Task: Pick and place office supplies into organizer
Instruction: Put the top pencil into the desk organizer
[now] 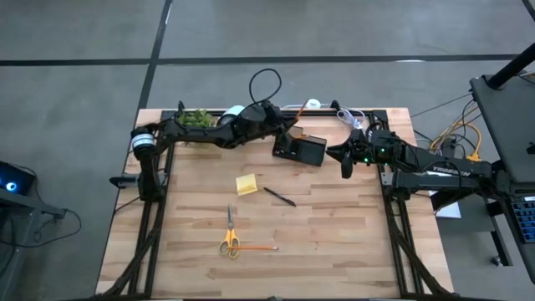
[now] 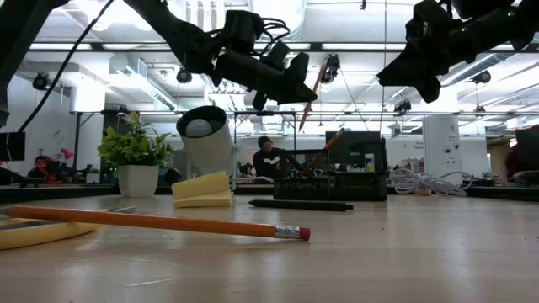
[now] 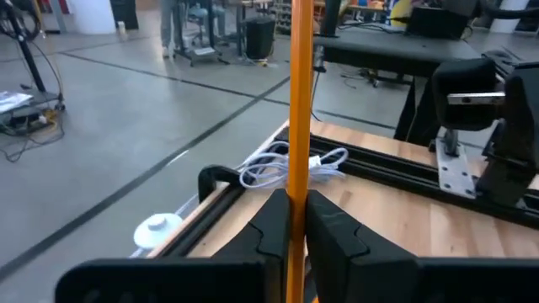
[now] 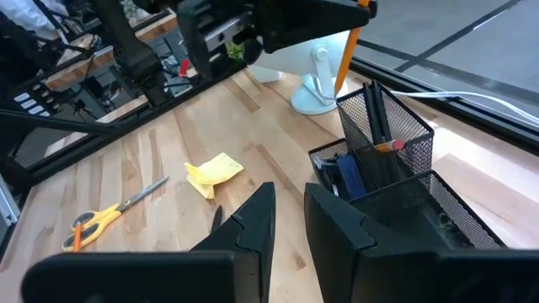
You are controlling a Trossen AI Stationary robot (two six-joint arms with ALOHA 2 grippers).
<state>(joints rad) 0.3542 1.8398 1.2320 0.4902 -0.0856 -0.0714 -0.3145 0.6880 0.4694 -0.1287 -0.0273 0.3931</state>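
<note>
From above, a black mesh organizer (image 1: pixel 299 149) sits at the far middle of the wooden table (image 1: pixel 351 242), with a yellow sticky-note pad (image 1: pixel 246 185) and a black pen (image 1: pixel 280 197) nearer the middle, and yellow-handled scissors (image 1: pixel 230 235) beside an orange pencil (image 1: pixel 256 247) closer to the near edge. The left arm reaches in from the far left so that the left gripper (image 1: pixel 290 127) hangs just above the organizer's far left corner; the right gripper (image 1: pixel 346 160) hovers just right of the organizer. At table height, the left gripper (image 2: pixel 301 91) is raised above the organizer (image 2: pixel 335 178), clamped on a second orange pencil (image 2: pixel 311 94) that hangs tilted over it, while the near pencil (image 2: pixel 160 222) lies flat in front. The left wrist view shows two dark fingers (image 3: pixel 333 231) pinched tight on the upright pencil (image 3: pixel 300 101). The right wrist view shows the right gripper (image 4: pixel 289 220) with a narrow gap between its fingers, holding nothing, pointing toward the organizer (image 4: pixel 396 181), whose taller back section holds dark pens and a pencil, with the held pencil's tip (image 4: pixel 347 57) just above it.
</note>
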